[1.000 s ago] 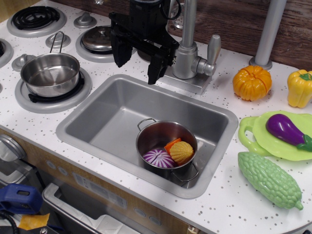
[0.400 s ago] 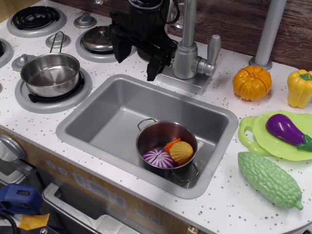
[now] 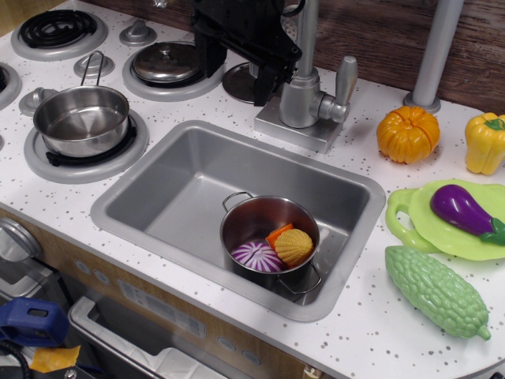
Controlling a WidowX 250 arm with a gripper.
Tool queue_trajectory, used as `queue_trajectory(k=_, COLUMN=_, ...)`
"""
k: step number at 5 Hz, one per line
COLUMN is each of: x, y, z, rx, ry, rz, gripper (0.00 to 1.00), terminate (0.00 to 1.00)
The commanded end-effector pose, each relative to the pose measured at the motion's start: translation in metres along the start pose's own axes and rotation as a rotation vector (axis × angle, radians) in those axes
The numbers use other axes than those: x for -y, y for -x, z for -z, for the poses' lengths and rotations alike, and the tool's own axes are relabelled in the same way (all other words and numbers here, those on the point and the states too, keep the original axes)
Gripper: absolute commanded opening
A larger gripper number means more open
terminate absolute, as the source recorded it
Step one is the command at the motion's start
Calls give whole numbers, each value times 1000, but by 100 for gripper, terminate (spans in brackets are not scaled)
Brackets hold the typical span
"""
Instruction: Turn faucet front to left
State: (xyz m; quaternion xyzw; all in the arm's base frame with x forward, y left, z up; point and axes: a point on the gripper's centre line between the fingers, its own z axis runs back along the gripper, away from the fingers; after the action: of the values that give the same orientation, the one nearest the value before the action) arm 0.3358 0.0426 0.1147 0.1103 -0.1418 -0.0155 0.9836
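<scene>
The faucet [image 3: 301,98] is silver-grey and stands behind the sink. It has a tall upright pipe [image 3: 306,31], a side lever handle [image 3: 345,79] pointing up on its right, and a rectangular base plate [image 3: 293,131]. Its spout is cut off by the top edge. My black gripper [image 3: 237,73] hangs just left of the faucet body, above the counter behind the sink. Its jaws stand apart with nothing between them. The right finger [image 3: 264,84] is close to the faucet body, and I cannot tell whether it touches.
The sink [image 3: 173,178] holds a steel pot [image 3: 268,241] with toy food. A second pot [image 3: 81,118] sits on the left burner, with a lid [image 3: 166,63] behind it. A plain grey pole [image 3: 434,51], pumpkin [image 3: 407,133], yellow pepper [image 3: 484,142], eggplant [image 3: 461,209] and green gourd [image 3: 436,290] are on the right.
My gripper has risen and moved back and to the right, from over the sink's rear rim to right beside the faucet body. The faucet and lever look unchanged.
</scene>
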Motion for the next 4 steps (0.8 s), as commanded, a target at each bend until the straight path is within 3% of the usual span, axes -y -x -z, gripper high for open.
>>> queue_trajectory(k=1, x=-4, y=-23, z=-15, rx=104, ry=-12, rz=-20, gripper=100, terminate=0)
queue_trajectory(k=2, x=-10, y=-30, z=-10, rx=139, ry=-34, rz=-31, gripper=100, terminate=0)
queue_trajectory(k=3, x=-15, y=-32, z=-8, rx=146, ry=-52, rz=-34, gripper=0, terminate=0)
queue_trajectory(k=4, x=-26, y=-33, z=-3, rx=141, ry=-61, rz=1, gripper=0, terminate=0)
